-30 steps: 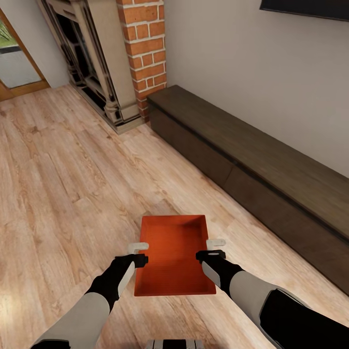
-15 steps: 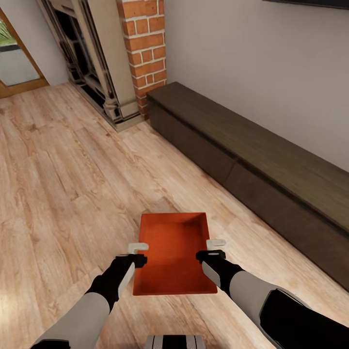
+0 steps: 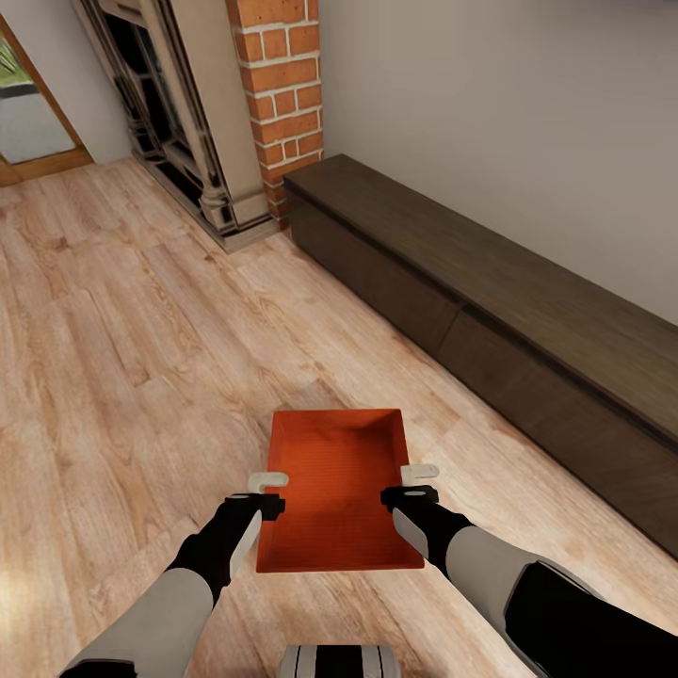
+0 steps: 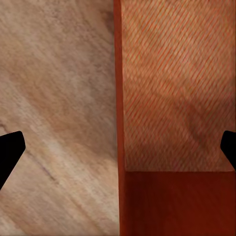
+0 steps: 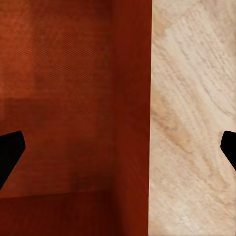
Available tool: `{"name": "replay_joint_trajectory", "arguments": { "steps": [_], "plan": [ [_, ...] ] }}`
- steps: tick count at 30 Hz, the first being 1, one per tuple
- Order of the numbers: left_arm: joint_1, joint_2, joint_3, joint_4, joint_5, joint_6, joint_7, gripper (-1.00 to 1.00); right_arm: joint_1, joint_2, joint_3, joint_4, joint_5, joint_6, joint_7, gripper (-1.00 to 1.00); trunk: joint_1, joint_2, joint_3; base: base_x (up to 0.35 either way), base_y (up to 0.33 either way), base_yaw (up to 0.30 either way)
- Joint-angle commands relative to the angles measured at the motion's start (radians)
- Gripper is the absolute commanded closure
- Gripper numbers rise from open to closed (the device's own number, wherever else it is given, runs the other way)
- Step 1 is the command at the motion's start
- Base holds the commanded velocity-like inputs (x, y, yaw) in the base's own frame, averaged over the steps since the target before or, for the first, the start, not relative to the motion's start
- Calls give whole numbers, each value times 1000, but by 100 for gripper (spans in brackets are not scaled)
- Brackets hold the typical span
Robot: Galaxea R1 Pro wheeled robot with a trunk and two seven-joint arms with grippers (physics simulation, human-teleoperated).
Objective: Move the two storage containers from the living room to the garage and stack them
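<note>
One orange-red storage container (image 3: 339, 490) lies open-top on the light wood plank floor of the living room, right in front of me. My left gripper (image 3: 270, 492) straddles its left wall and my right gripper (image 3: 414, 482) straddles its right wall. In the left wrist view the thin wall of the container (image 4: 119, 98) runs between the two dark fingertips (image 4: 10, 147), which stand wide apart and clear of it, so the left gripper (image 4: 118, 147) is open. The right wrist view shows the same: the container (image 5: 132, 98) wall sits between the spread tips of the open right gripper (image 5: 118, 147).
A long, low dark wood bench (image 3: 490, 301) runs along the grey wall on the right. A brick chimney (image 3: 278, 85) with a dark fireplace (image 3: 160, 104) stands at the back left. A doorway (image 3: 28, 113) opens at the far left. Plank floor (image 3: 122, 358) stretches to the left.
The whole view has shifted: bench and chimney slid upward in the picture. The container looks slightly larger and closer. Both grippers keep the same open stance over its side walls.
</note>
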Motion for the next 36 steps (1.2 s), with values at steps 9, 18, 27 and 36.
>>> {"name": "replay_joint_trajectory", "arguments": {
  "steps": [9,18,27,36],
  "plan": [
    [0,-1,1,-2,-4,5,1,-100,-1,-12,10,-1,-4,7,-6,-100,0,0,-1,0,0,0],
    [0,-1,2,-2,-3,5,0,-100,-1,-24,11,-2,-4,7,-5,-100,11,-21,-10,0,0,0],
    [0,-1,3,-2,-3,5,0,-100,-1,-23,11,-2,-4,8,-5,-100,46,-84,-38,0,0,0],
    [0,-1,3,-2,-4,5,0,-100,-1,-23,11,-2,-4,8,-5,-100,61,-112,-51,0,0,0]
  ]
}}
